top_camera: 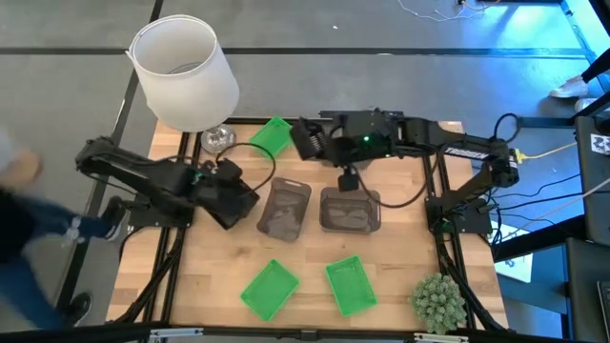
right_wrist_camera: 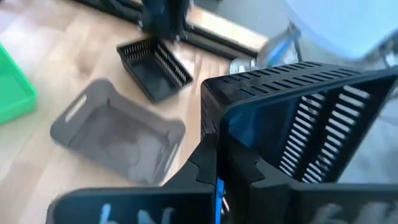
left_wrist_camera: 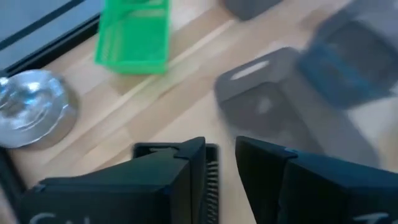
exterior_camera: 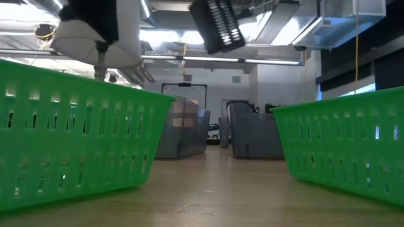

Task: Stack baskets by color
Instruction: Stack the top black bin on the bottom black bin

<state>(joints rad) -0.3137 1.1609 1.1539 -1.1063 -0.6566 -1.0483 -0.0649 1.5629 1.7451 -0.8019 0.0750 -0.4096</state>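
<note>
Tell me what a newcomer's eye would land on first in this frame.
Probably the big white lampshade looming over the table's far left corner. Next, the right gripper, raised above the far middle with its jaws shut on a black basket. Then the colour: three green baskets, one at the far edge and two at the near edge, with two grey baskets side by side mid-table.

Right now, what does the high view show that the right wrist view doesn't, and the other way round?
Only the high view: one of the two green baskets near the front edge, the plant ball, the second grey basket and the lampshade's full outline.

Only the right wrist view: the right gripper shut on the rim of a black basket, seen close.

Both: a grey basket, the left gripper, and the wooden table.
</note>
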